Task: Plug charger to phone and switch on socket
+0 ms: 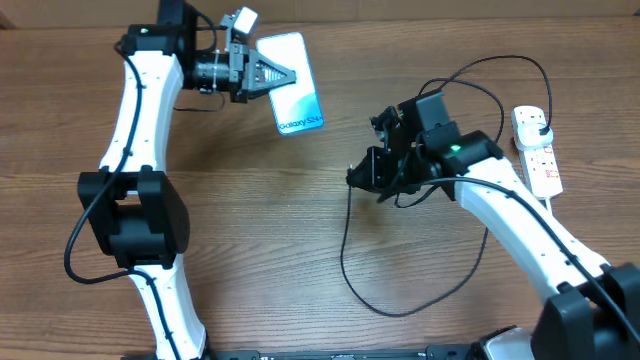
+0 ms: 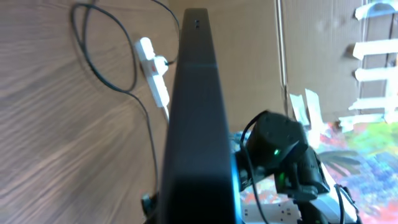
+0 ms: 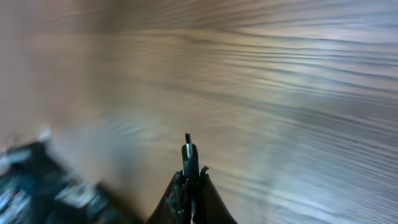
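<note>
The phone (image 1: 295,85), light blue screen with "Galaxy S24" text, is held off the table at the upper middle by my left gripper (image 1: 272,74), which is shut on the middle of its left long side. In the left wrist view its black edge (image 2: 196,118) fills the middle. My right gripper (image 1: 362,175) is shut on the charger's small plug tip (image 3: 188,152), which sticks out past the fingertips. The thin black cable (image 1: 345,255) loops over the table to a white plug in the socket (image 1: 538,150), a white power strip at the right edge, also in the left wrist view (image 2: 154,68).
The wooden table (image 1: 250,250) lies under both arms. The cable's loop (image 1: 420,300) lies near the front edge between the arm bases. The right arm (image 2: 280,155) shows in the left wrist view. A cardboard wall (image 2: 311,37) stands behind.
</note>
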Robot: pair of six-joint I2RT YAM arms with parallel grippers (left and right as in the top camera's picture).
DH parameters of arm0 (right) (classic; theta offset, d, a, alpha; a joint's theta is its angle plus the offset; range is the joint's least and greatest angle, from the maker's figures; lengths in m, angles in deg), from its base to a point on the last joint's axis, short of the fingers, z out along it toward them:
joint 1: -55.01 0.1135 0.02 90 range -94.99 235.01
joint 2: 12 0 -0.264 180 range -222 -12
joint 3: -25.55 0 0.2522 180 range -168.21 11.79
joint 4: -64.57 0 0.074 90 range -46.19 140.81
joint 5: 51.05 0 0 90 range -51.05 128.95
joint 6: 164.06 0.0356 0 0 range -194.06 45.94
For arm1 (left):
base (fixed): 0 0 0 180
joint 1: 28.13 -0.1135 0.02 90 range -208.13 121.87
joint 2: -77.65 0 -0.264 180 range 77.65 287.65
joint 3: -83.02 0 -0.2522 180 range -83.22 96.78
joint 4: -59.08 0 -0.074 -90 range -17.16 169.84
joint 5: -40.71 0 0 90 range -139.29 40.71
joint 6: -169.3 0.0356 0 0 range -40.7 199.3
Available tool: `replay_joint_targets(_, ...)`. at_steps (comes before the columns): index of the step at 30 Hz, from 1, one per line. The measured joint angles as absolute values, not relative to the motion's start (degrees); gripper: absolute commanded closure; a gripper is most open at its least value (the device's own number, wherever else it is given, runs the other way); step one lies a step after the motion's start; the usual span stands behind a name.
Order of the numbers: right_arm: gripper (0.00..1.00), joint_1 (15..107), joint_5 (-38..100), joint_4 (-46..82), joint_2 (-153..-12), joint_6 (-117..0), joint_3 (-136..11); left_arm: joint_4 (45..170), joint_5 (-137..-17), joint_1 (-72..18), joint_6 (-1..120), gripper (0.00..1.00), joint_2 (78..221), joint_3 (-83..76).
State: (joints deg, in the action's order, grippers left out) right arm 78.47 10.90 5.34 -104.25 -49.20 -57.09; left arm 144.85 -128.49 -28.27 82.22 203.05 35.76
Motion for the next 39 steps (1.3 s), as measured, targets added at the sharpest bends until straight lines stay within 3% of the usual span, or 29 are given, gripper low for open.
replay_joint_targets(9,0.96,83.3,20.62,8.18,-115.9,-40.45,-57.09,144.83,-127.92,-28.97,82.22,0.96,203.05,35.76)
replay_joint_targets(12,0.8,83.61,21.54,8.6,-118.08,-39.27,-56.85,144.83,-127.87,-28.88,82.22,0.96,203.03,35.76)
replay_joint_targets(16,0.68,83.61,22.85,8.84,-118.26,-38.38,-56.83,144.85,-127.87,-28.88,82.22,0.96,203.05,35.76)
replay_joint_targets(26,0.65,83.61,25.48,8.27,-118.35,-35.56,-56.83,144.83,-127.87,-28.88,82.22,0.96,203.05,35.76)
replay_joint_targets(34,0.38,83.61,27.27,8.23,-120.36,-32.47,-56.83,144.85,-127.85,-28.88,82.22,0.96,203.05,35.76)
replay_joint_targets(39,0.39,83.61,27.33,7.81,-121.73,-31.38,-56.83,144.85,-127.85,-28.88,82.22,0.96,203.05,35.76)
